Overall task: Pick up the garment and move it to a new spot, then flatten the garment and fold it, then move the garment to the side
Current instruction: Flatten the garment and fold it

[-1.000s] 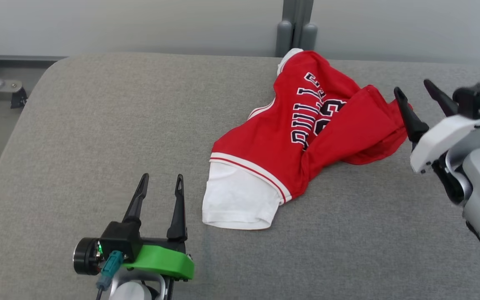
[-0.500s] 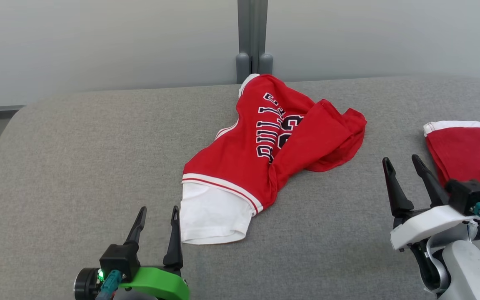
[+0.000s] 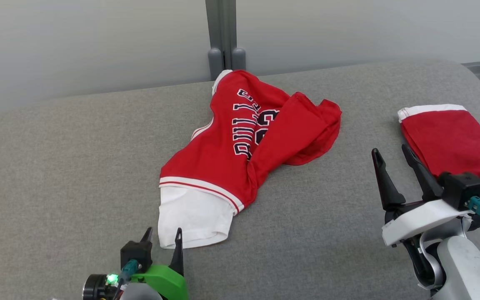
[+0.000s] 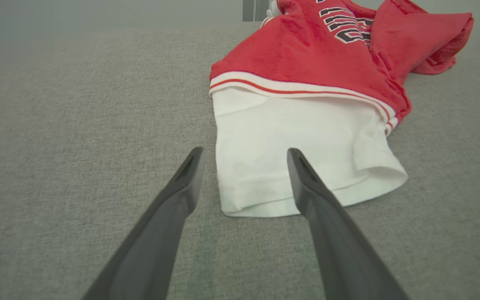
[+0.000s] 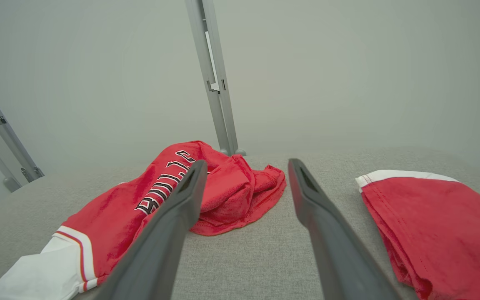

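On the grey cushion (image 3: 77, 146) the red garment (image 3: 223, 158) lies crumpled in the middle; the left gripper (image 3: 163, 230) is spread at its white sleeve (image 3: 194, 216); the right gripper (image 3: 390, 149), also spread, stands beside a folded red cloth (image 3: 448, 141).

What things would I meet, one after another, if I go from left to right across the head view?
left pincer → crumpled red and white jersey → right pincer → folded red garment

Two garments (image 3: 219, 166) (image 3: 448, 141), two end effectors (image 3: 163, 230) (image 3: 390, 148).
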